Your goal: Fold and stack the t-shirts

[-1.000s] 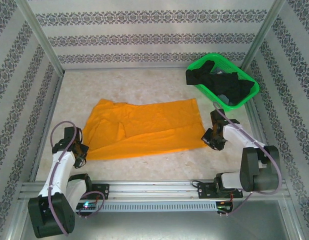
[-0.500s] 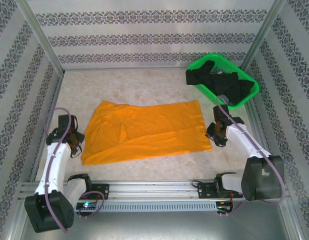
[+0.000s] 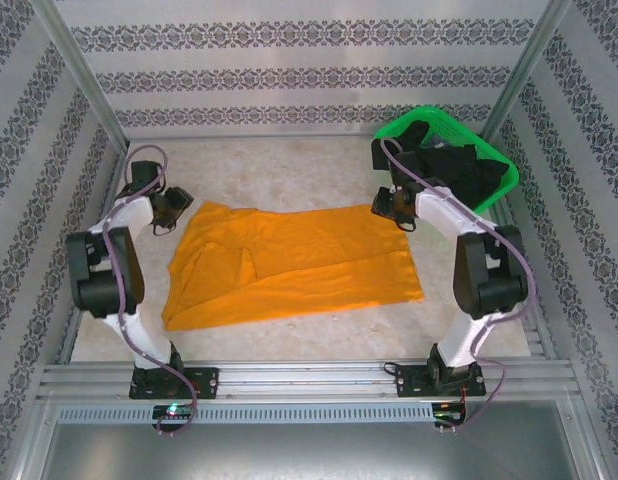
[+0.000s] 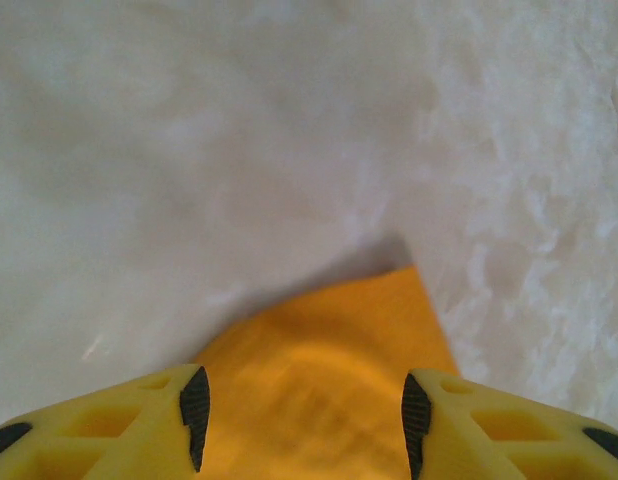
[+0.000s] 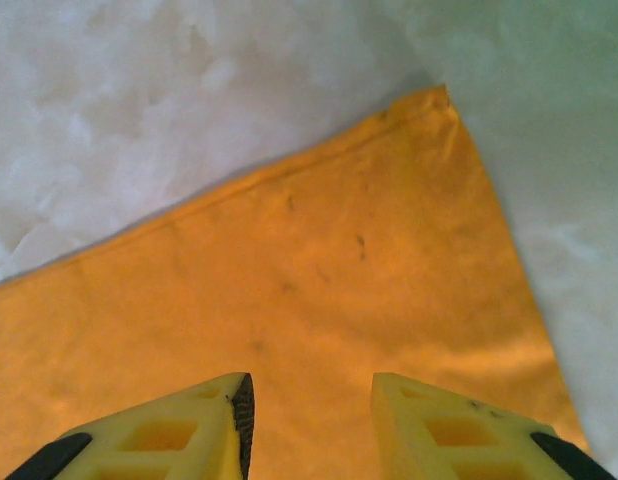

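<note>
Overhead, a pale marbled table is seen, closed in on three sides by white walls printed with grey ornamental bands. Aluminium posts are set at the far corners, and a metal rail is fixed along the near edge.

Left gripper: noted at the far-left corner of the mustard-orange t-shirt. In the left wrist view the left gripper is shown with its yellow fingers parted to a middling gap and nothing pinched. The pointed corner of the mustard-orange t-shirt is seen beneath and between them. Bare mottled tabletop is spread ahead of the tips and to both sides.

Right gripper: noted at the far-right corner of the same shirt. In the right wrist view the right gripper is shown with a narrower gap, the jaws clearly apart and nothing clamped. The mustard-orange t-shirt is laid flat beneath and ahead of the tips. Its hemmed corner is found ahead and to the right, with table beyond it.

Between the two grippers the shirt is spread mostly flat; a folded-over flap is noted on the side nearer the left gripper.

Black t-shirts are heaped in a green basket, placed near the right gripper, beyond it and to its outer side.
</note>
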Robot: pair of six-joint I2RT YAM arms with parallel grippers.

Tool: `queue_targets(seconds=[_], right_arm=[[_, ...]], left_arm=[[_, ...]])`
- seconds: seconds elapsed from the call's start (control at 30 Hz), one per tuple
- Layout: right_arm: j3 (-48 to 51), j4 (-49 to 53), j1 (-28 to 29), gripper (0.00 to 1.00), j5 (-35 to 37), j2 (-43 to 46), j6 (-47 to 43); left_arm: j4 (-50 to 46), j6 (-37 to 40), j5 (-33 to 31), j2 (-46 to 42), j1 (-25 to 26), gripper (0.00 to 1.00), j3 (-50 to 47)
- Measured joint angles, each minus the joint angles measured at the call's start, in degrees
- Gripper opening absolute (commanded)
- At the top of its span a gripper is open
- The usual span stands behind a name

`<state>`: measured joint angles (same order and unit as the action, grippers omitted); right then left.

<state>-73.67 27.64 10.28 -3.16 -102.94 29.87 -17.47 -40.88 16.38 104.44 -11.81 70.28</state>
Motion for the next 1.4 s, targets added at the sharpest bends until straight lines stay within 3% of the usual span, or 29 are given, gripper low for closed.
queue_targets(seconds=[0.2,0.4,0.7,0.9,1.17,1.27,1.4], right_arm=[[-8.1,0.0,-1.8,0.40,1.3,-8.5,-1.0],[-14.7,1.6,-2.6,0.40,5.1,-14.9,0.2],[-18.3,4.2,-3.6,0.38,8.5,-19.8,1.4],[-25.0,8.2,-3.4,0.31,9.7,-23.9,0.4],[-31.5,15.7,-3.4,0.29,10.6,-27.0,0.4],[-33.2,17.9,-3.4,0.29,10.7,-27.7,0.4],[-34.4,19.3,-3.3,0.28,11.0,-28.3,0.9]], left_arm=[[2.3,5.0,2.3,10.1,1.9,0.57,11.0],[1.9,7.8,2.7,15.5,2.9,0.59,15.6],[-1.5,10.8,1.2,19.7,5.1,0.62,19.4],[-5.6,12.1,-0.8,21.5,6.1,0.57,22.8],[-10.0,13.6,-3.6,22.2,7.7,0.45,24.8],[-10.6,13.9,-4.3,22.2,8.3,0.34,24.7],[-10.0,13.3,-4.6,21.2,8.4,0.11,22.6]])
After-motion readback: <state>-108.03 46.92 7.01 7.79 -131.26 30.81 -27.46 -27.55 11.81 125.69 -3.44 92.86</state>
